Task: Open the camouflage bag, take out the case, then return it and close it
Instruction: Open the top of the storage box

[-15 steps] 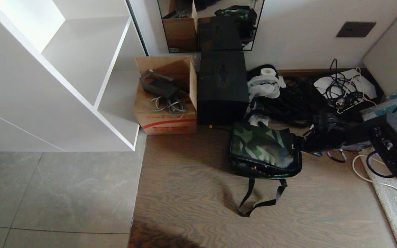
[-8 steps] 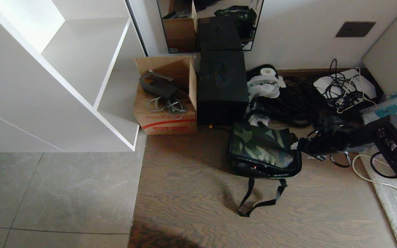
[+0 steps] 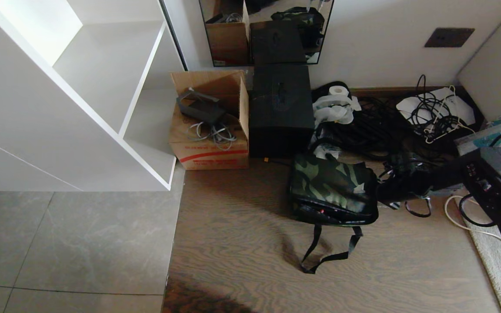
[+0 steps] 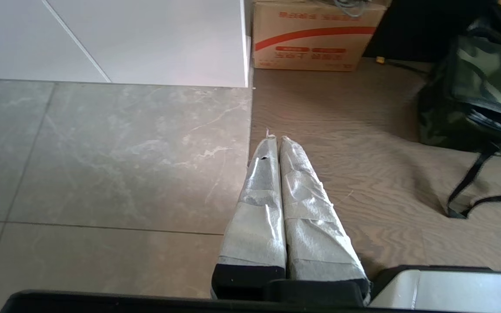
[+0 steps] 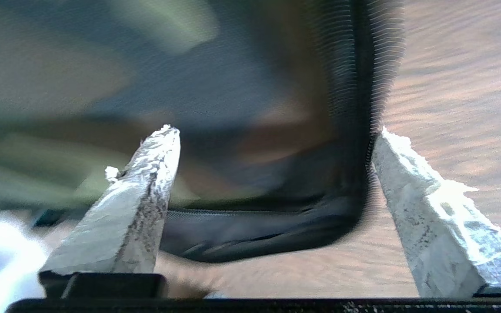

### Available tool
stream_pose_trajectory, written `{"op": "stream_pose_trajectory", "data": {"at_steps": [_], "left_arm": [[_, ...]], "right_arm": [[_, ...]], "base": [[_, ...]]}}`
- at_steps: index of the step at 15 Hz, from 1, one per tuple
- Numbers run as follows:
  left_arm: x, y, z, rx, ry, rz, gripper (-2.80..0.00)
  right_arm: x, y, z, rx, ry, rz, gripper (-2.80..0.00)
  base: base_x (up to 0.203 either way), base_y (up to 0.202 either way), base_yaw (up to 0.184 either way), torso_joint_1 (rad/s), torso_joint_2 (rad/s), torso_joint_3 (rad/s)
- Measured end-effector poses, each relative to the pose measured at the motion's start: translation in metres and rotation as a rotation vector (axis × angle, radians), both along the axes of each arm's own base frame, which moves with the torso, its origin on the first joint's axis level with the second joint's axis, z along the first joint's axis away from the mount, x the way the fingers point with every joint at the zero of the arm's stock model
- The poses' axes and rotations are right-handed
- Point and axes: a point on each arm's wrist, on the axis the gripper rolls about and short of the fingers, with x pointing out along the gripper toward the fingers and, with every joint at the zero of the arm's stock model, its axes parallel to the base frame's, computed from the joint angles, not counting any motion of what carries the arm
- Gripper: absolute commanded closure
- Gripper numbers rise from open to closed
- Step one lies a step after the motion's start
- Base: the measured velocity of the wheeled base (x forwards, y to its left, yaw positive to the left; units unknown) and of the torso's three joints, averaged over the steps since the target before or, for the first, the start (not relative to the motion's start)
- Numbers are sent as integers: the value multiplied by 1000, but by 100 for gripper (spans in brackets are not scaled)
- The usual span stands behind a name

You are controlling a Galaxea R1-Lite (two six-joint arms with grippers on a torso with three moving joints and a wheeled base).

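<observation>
The camouflage bag (image 3: 331,184) lies flat on the wood floor, its black strap (image 3: 328,254) looped toward me. Along its slightly gaping near edge shows a black strip with a small red spot (image 3: 321,211), apparently the case; the rest of the case is hidden inside. My right gripper (image 5: 272,137) is at the bag's right side (image 3: 392,191), open, its taped fingers (image 5: 146,191) straddling the bag's black zipper corner (image 5: 355,130) without pinching it. My left gripper (image 4: 275,139) hangs shut over the floor, well left of the bag (image 4: 481,95).
A tall black box (image 3: 281,108) and an open cardboard box (image 3: 209,130) stand behind the bag. A white shelf unit (image 3: 102,87) fills the left. Tangled black cables (image 3: 381,126) and a paper roll (image 3: 338,90) lie at the back right, a pale rug (image 3: 494,256) at the right.
My right gripper has opened wide beside the bag's right edge. The bag's top has sagged a little flatter. The left arm has not moved.
</observation>
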Motion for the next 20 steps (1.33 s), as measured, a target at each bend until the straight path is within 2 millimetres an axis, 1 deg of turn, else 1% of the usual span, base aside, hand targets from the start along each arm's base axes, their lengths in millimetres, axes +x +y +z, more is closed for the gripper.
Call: {"op": "stream_pose_trajectory", "data": {"at_steps": [2,4,7,9,11,14,16,20], "left_arm": [[0,0,0,0,0,0,0],[0,0,0,0,0,0,0],[0,0,0,0,0,0,0],[0,0,0,0,0,0,0],[0,0,0,0,0,0,0],[0,0,0,0,-1,0,0],[0,0,0,0,0,0,0],[0,0,0,0,1,0,0]], "right_arm": [[0,1,0,23,4,-18,-280],[1,7,4,53,-7,14,-280],[-1,4,18,89,-38,46,-280],[-2,8,21,93,-32,53,-280],[-3,5,23,114,-29,41,-280],[-4,10,17,108,-23,46,-280],[-3,7,13,106,-18,37,-280],[-3,9,1,95,6,30,-280]], "base": [[0,0,0,0,0,0],[0,0,0,0,0,0],[0,0,0,0,0,0],[0,0,0,0,0,0],[0,0,0,0,0,0],[0,0,0,0,0,0],[0,0,0,0,0,0],[0,0,0,0,0,0]]}}
